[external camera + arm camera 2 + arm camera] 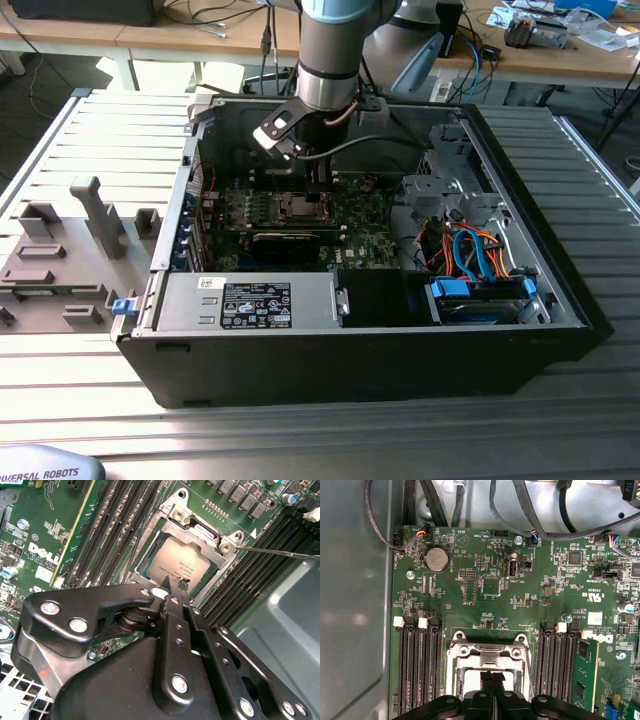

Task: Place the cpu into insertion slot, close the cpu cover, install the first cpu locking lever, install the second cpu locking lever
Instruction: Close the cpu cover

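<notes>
**Silver chip seated in its socket, pincer closed above it**

Grey holders [70,260] lie at the exterior view's left on the ribbed metal counter [500,420], just beside the open black computer case [350,370]. Inside the case a silver power supply [250,300] sits along the near wall, with the green motherboard [370,230] behind it. The 1 arm [330,50] reaches down into the middle of the case, and its pincer [316,185] hangs over the socket.

In the second wrist view the cpu [175,562] lies flat in the insertion slot. The cpu cover [200,526] lies down around it, framing its dull silver top. There the pincer [175,586] has its 2 black fingers [172,630] pressed together with nothing seen between them. Their tips are at the cover's edge; whether they touch it I cannot tell. A thin metal lever [280,554] juts out from 1 corner of the cover, across the black memory slots [250,565].

In the first wrist view the closed pincer [492,676] sits above the cover [487,652].

At the exterior view's right, orange and blue cables [470,250] and a blue drive cage [480,295] fill that end of the case.
</notes>
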Controlling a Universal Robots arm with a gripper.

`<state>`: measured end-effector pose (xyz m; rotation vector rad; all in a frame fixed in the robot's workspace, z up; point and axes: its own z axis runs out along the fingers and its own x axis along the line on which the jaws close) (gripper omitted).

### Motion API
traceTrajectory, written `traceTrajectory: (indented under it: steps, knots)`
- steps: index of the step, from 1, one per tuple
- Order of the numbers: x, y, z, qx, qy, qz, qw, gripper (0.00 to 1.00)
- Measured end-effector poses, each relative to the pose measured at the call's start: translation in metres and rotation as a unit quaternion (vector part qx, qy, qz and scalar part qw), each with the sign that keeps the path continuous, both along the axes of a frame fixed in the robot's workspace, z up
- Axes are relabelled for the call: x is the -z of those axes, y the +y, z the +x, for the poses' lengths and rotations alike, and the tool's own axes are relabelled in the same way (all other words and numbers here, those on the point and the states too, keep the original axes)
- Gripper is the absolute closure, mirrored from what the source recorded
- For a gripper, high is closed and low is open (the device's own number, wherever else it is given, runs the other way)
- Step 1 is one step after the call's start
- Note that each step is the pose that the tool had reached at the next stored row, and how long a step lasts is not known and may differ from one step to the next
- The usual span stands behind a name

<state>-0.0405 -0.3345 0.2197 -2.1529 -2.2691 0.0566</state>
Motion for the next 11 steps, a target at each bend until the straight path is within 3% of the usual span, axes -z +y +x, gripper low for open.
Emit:
traceTrajectory:
  steps: [11]
  knots:
    - [0.0032,0.0,-0.0002,0.0,0.0,0.0,1.0,0.89]
